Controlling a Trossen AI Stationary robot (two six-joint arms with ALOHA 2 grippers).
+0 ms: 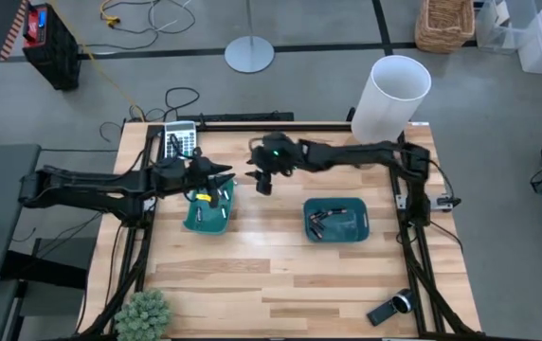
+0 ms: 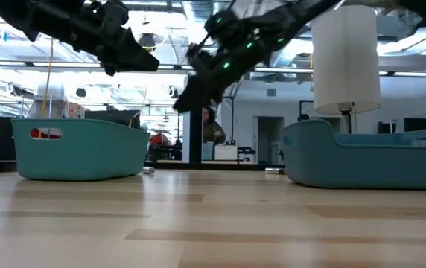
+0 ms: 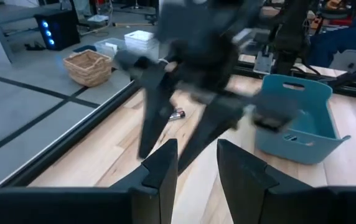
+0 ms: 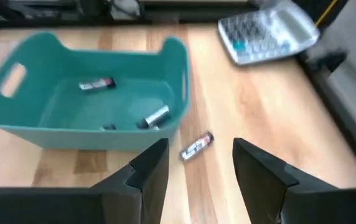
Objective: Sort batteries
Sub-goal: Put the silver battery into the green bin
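The right gripper (image 4: 193, 165) reaches across the table (image 1: 271, 275) from the right, held above the wood, fingers (image 4: 147, 168) spread and empty. A loose battery (image 4: 196, 147) lies on the table just ahead of the gap between them, beside the left tray (image 4: 84, 118), which holds more batteries (image 4: 96, 84). The left gripper (image 3: 196, 168) hovers over that tray, its fingers apart, empty.

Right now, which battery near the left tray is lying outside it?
The silvery battery on bare wood beside the left teal tray, just ahead of the open right claw; the others lie inside.
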